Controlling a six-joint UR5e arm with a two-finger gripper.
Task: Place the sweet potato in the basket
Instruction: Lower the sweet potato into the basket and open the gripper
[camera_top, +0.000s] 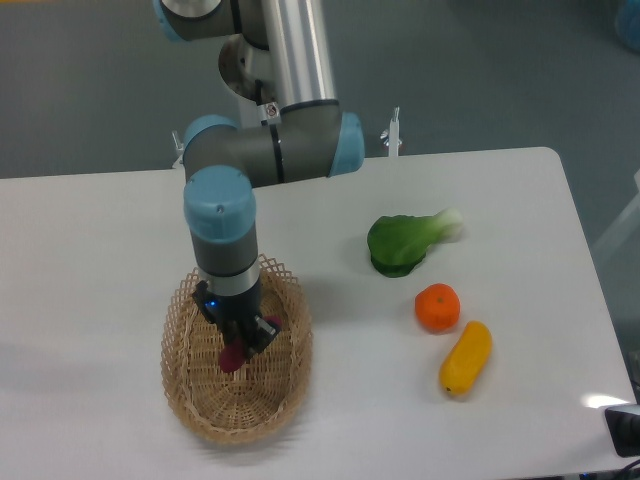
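Note:
The oval tan wicker basket (200, 405) sits at the front left of the white table. My gripper (243, 348) hangs down over the basket, well above its woven base. The magenta-purple sweet potato (233, 357) shows between the fingers, one end sticking out to the lower left and a bit of it to the right near the finger (268, 325). The gripper looks shut on it. Most of the tuber is hidden by the gripper body.
A green leafy vegetable (402, 242) lies right of centre. A round orange fruit (438, 307) and a yellow oblong vegetable (466, 357) lie further right and toward the front. The table's front edge runs just below the basket.

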